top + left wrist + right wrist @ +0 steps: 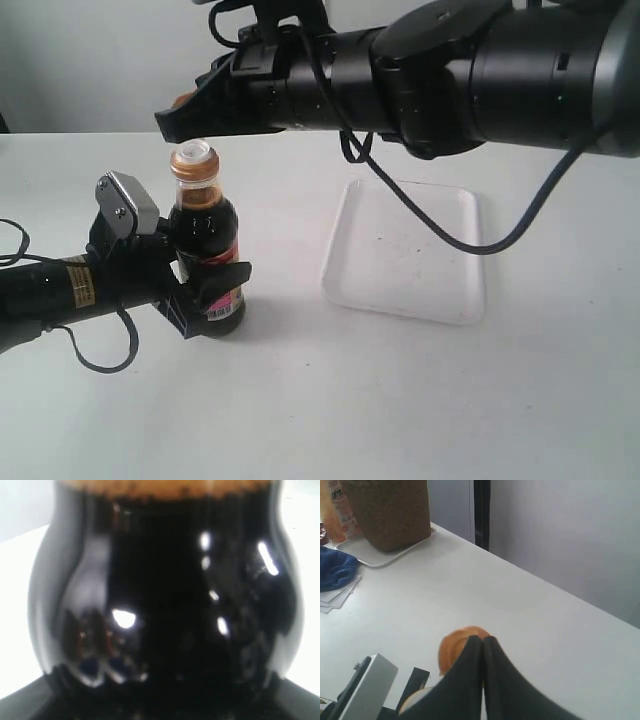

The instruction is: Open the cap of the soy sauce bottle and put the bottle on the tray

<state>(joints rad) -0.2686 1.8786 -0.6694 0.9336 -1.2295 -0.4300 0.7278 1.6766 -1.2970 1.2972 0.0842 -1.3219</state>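
Standing clamped in the left tool, the soy sauce bottle clears the tray.

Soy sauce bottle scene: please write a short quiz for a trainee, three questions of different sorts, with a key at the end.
1. True or false: the small clear soy sauce bottle of dark liquid stands on the flat white rectangular tray.
2. Multiple choice: the black right gripper is
A. above the bottle's top
B. over the tray
C. resting on the table
3. Fill in the missing word: the black left gripper is closed around the body of the ___.

Key: 1. False, it stands beside the tray. 2. A. 3. bottle.
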